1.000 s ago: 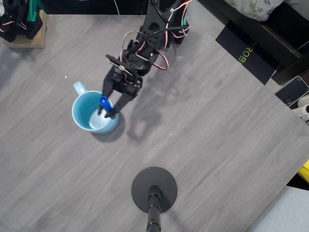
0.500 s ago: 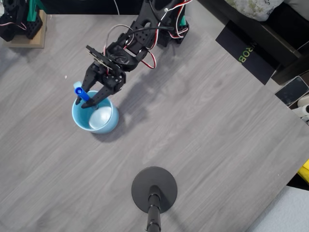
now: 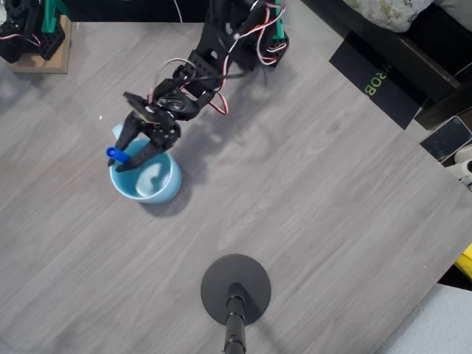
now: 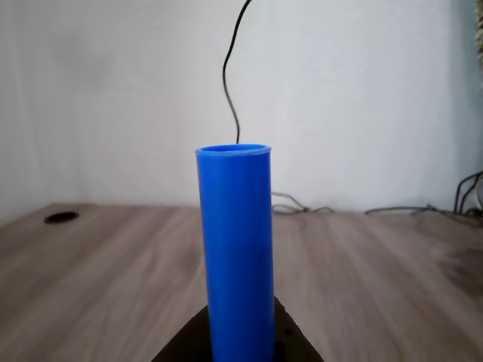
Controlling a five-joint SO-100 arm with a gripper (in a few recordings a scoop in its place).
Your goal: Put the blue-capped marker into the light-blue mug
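The light-blue mug (image 3: 151, 181) stands upright on the grey wood table, left of centre in the overhead view. My gripper (image 3: 118, 160) hangs over the mug's left rim and is shut on the blue-capped marker (image 3: 113, 153). The blue cap sticks out to the left, past the rim. The arm hides most of the mug's handle. In the wrist view the blue cap (image 4: 235, 249) stands upright in the middle, rising from the dark gripper body, with the table and a white wall behind it. The marker's barrel is hidden.
A black round stand base (image 3: 236, 289) sits at the front centre. A black box (image 3: 376, 77) and a phone (image 3: 446, 139) lie at the right edge. The arm's base (image 3: 243, 29) is at the back.
The gripper has swung left with the marker, from over the mug's inside to over its left rim.
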